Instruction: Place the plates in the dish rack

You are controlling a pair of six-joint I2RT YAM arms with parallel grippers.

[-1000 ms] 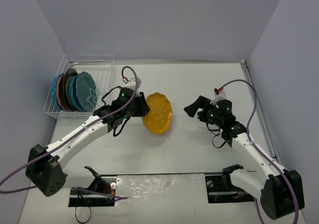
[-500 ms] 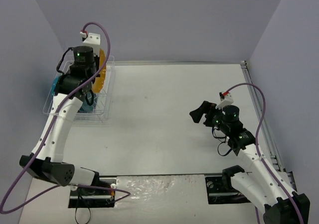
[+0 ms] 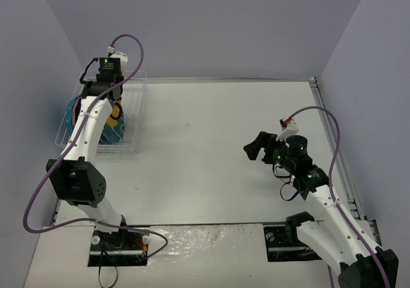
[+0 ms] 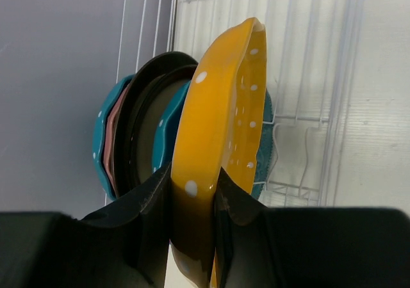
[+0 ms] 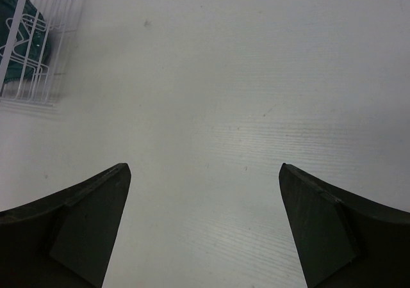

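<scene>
My left gripper (image 4: pixel 195 185) is shut on the rim of the yellow dotted plate (image 4: pixel 224 109) and holds it on edge inside the dish rack (image 4: pixel 307 77). Standing to its left are a bright blue plate (image 4: pixel 101 141), a pink plate (image 4: pixel 114 141), a dark-rimmed plate (image 4: pixel 150 102) and another blue plate (image 4: pixel 168 134). The dark teal plate (image 4: pixel 266 141) stands just behind the yellow one. In the top view the left gripper (image 3: pixel 110 99) is over the rack (image 3: pixel 131 118) at the far left, with a bit of the yellow plate (image 3: pixel 116 111) showing. My right gripper (image 3: pixel 256 148) is open and empty.
The rack's near corner (image 5: pixel 32 51) with a teal plate edge (image 5: pixel 19 38) shows at the top left of the right wrist view. The right gripper (image 5: pixel 204 169) hovers over bare white table. Grey walls close in on the left, back and right.
</scene>
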